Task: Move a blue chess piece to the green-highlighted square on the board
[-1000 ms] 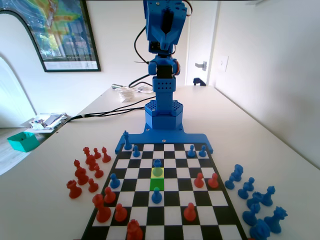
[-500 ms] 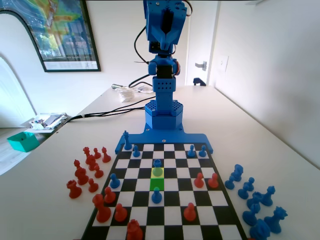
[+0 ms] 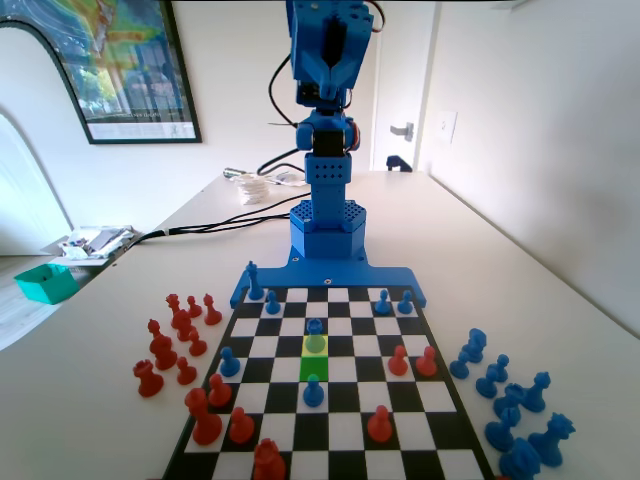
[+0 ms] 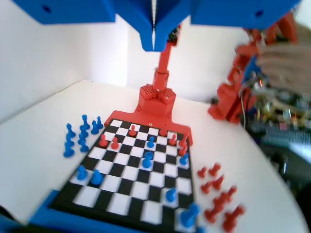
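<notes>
Jaws pressed together, empty, the gripper point(image 4: 154, 41) hangs high above the board point(image 3: 440, 425); captured red pieces point(image 3: 175, 340) and blue pieces point(image 3: 510, 405) flank it on the table point(image 3: 90, 400)

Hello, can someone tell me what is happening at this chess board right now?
The blue arm is raised high above the board, and its gripper hangs shut and holds nothing. No piece has been moved yet. In the fixed view, the blue chess piece stands on the paler yellow-green square, and the green-highlighted square just in front of it is free. Captured red and blue pieces lie beside the board.
</notes>
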